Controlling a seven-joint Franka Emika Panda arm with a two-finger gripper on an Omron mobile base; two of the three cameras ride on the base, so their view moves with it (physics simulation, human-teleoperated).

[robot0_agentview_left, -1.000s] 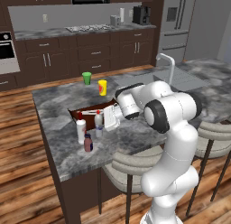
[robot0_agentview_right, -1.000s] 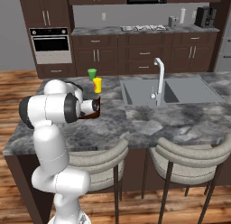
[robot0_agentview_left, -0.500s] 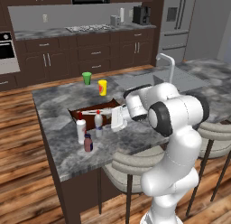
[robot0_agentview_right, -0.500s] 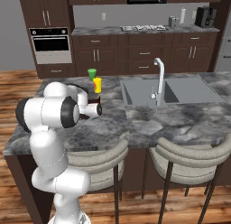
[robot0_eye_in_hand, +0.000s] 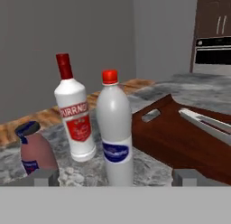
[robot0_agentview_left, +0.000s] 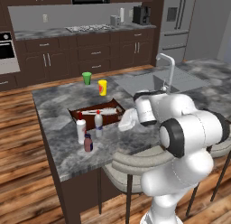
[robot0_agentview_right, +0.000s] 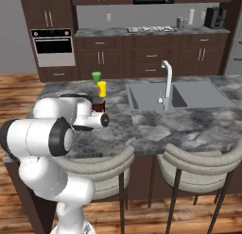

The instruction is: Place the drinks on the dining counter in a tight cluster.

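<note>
You see three bottles standing upright in a close group on the bench point(robot0_agentview_left: 58, 123), just beside the near edge of a brown tray point(robot0_agentview_left: 108, 114): the clear bottle point(robot0_eye_in_hand: 115, 135), the white bottle point(robot0_eye_in_hand: 75, 119) and the short pink bottle point(robot0_eye_in_hand: 35, 151). Your gripper point(robot0_eye_in_hand: 115, 177) faces the clear bottle with its jaws wide open, holding nothing. The green cup point(robot0_agentview_left: 86, 77) and yellow cup point(robot0_agentview_left: 102, 87) stand close together beyond the tray.

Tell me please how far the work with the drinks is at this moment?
Done, it seems: the white bottle, the clear bottle and the pinkish-red bottle stand upright and close together on the dining counter, beside the brown tray. In hand: nothing; the gripper is open and holds no bottle. Left: probably only to draw the arm away.
</note>
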